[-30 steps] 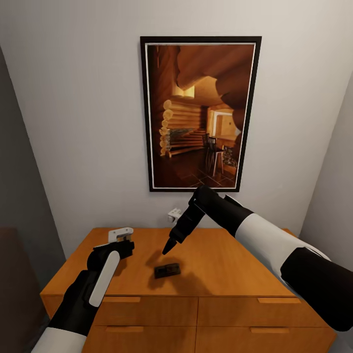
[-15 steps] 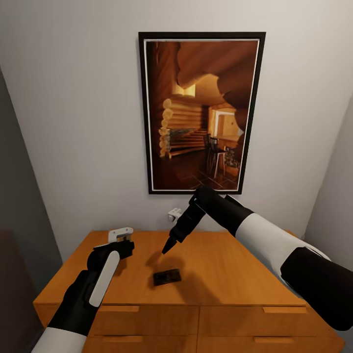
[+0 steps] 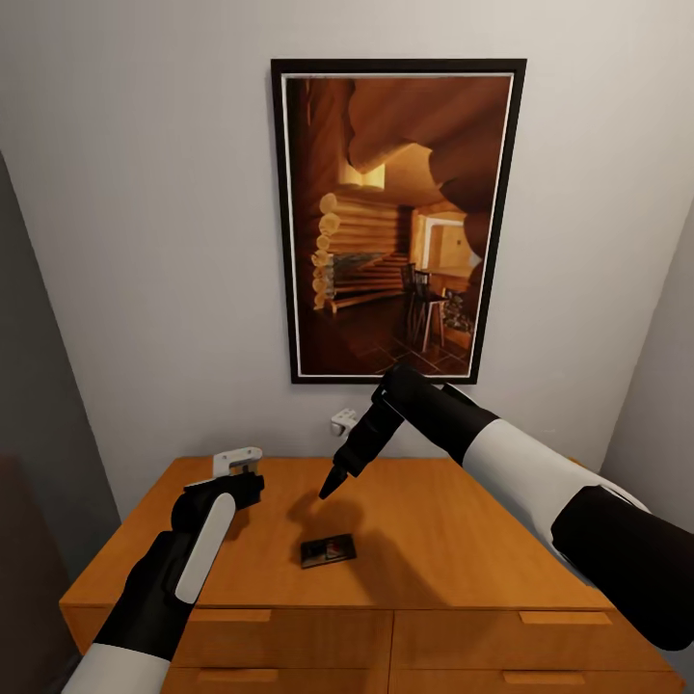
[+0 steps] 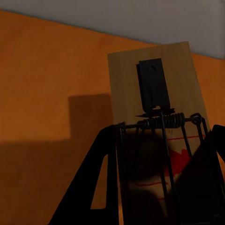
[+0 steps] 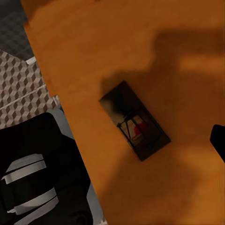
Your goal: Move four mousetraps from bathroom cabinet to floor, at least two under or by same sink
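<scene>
— On top of the orange wooden cabinet (image 3: 463, 540), what lies there?

— One small flat dark-brown mousetrap (image 3: 328, 550), lying flat near the middle of the top, a little toward the front edge. The right wrist view shows it too (image 5: 135, 120), with a wire spring and a red mark on its board.

— And the black right gripper (image 3: 331, 486)?

— It hangs above the cabinet top, tip pointing down, just behind the lying mousetrap and apart from it. Its fingers are open, with nothing between them.

— The black-and-white left gripper (image 3: 241, 472)?

— It is over the cabinet's left part. Its two dark fingers (image 4: 96, 187) are clamped on either side of a second mousetrap, a light wooden board with a black plate and coiled spring (image 4: 157, 117), held up off the top.

— Any floor visible?

— Yes, the cube-patterned tiled bathroom floor (image 5: 21, 89) shows past the cabinet's edge in the right wrist view.
</scene>
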Controlling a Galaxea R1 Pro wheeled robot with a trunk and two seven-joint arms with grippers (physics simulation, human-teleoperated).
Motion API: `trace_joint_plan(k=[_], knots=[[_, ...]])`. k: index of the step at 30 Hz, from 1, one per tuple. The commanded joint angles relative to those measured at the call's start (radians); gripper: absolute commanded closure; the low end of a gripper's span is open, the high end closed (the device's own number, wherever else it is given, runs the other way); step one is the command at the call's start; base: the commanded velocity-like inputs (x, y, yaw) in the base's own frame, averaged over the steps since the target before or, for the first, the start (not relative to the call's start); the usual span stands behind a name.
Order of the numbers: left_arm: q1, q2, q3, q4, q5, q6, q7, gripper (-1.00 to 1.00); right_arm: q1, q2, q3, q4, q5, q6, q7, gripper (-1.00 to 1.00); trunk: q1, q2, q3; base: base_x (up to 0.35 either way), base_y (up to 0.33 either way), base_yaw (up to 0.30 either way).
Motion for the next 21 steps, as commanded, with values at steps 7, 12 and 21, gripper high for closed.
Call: trace_joint_plan(k=[7, 12, 21], knots=[[-0.001, 0.000, -0.001, -0.001, 0.010, 0.002, 0.012, 1.00, 0.000, -0.001, 0.006, 0.000, -0.001, 0.007, 0.009, -1.00, 0.000, -0.001, -0.001, 0.001, 0.000, 0.000], [-0.001, 0.000, -0.001, -0.001, 0.011, 0.002, 0.011, 1.00, 0.005, 0.000, 0.009, 0.003, -0.005, 0.007, 0.012, -1.00, 0.000, -0.001, -0.001, 0.000, 0.000, 0.000], [-0.001, 0.000, -0.001, -0.001, 0.015, 0.002, 0.012, 1.00, 0.007, 0.039, 0.010, 0.162, 0.001, 0.007, 0.009, -1.00, 0.000, -0.001, -0.001, 0.000, 0.000, 0.000]])
